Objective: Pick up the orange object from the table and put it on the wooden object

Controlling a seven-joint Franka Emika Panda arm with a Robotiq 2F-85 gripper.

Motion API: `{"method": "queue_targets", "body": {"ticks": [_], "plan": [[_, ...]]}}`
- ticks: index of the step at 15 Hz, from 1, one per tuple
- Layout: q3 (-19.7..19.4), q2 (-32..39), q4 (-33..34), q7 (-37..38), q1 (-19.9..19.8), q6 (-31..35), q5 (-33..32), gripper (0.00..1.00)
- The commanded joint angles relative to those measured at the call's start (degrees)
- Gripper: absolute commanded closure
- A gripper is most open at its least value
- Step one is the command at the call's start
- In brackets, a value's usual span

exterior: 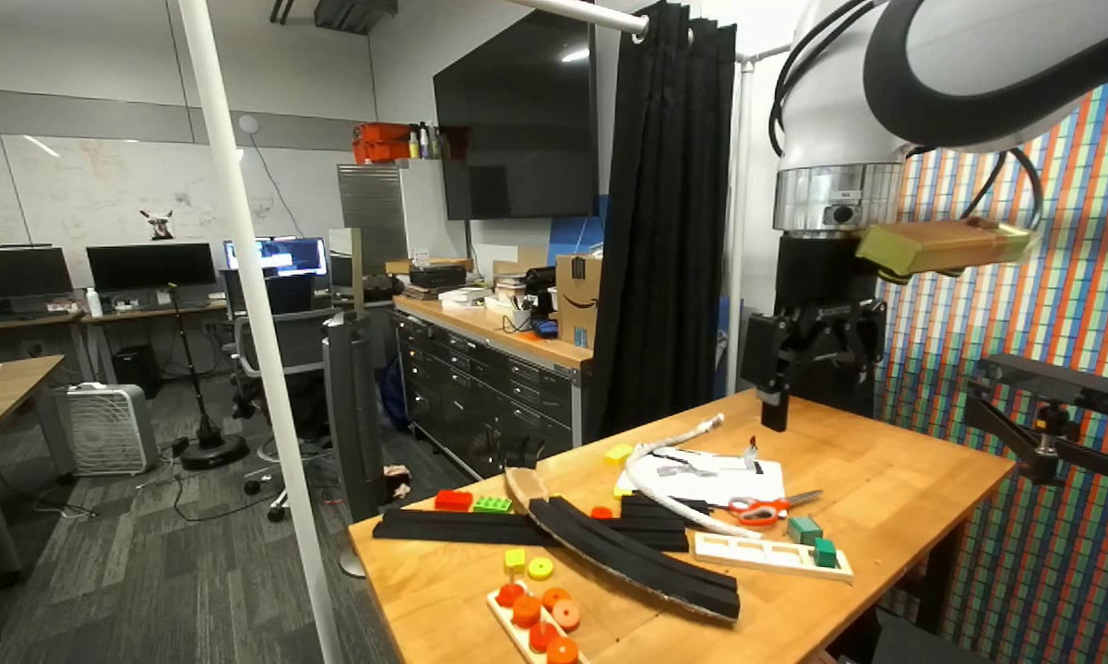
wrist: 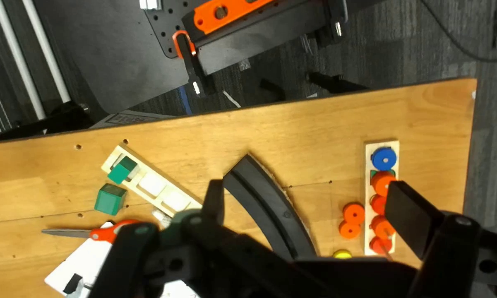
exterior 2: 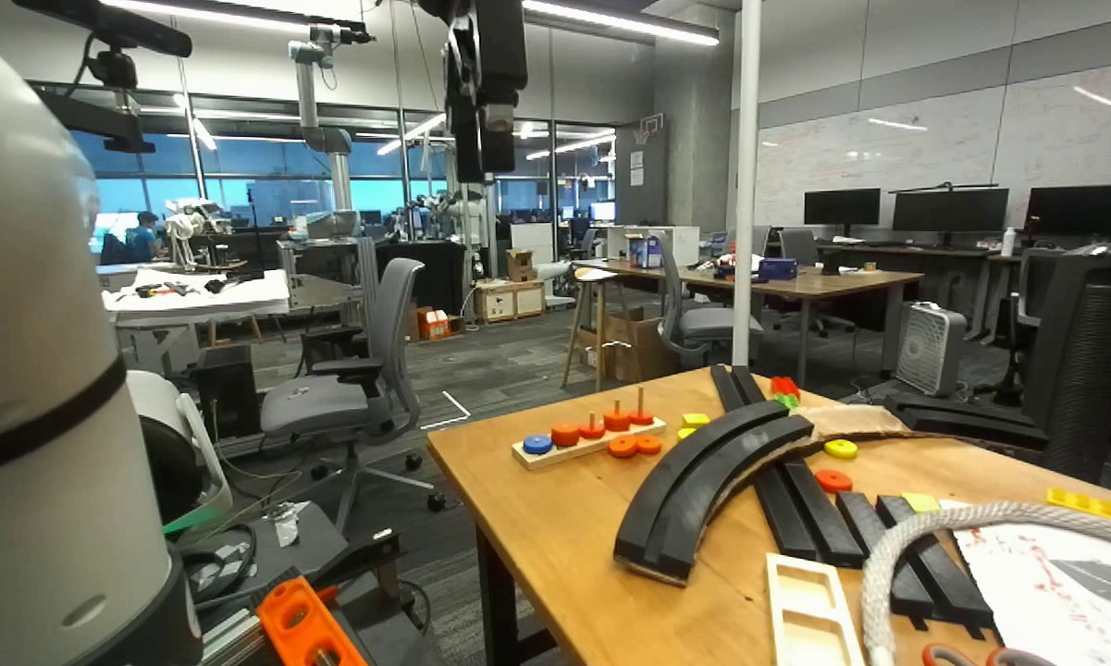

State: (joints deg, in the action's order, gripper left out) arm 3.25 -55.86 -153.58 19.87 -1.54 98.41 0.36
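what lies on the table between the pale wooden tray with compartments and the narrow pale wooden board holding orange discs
In the wrist view, a curved black grooved piece lies between them, with two loose orange discs near the board.

Three views sharing one counter point(wrist: 289, 124)
Wrist view looks down past the claw point(wrist: 308, 200) — both exterior views slant across the counter.
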Motion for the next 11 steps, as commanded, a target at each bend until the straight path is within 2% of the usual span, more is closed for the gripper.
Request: {"method": "queue_targets", "body": {"ticks": [1,3,11], "plan": [[1.60,-3.26,-0.57,-5.43,1.11,-2.71,-0.28,0.00],[1.82,-1.53,-0.24,-4.43,-0.03,-1.90,0.47,0.00],[2.08,-1.89,-0.55,-5.64,0.28,-2.32,0.35,0.00]]}}
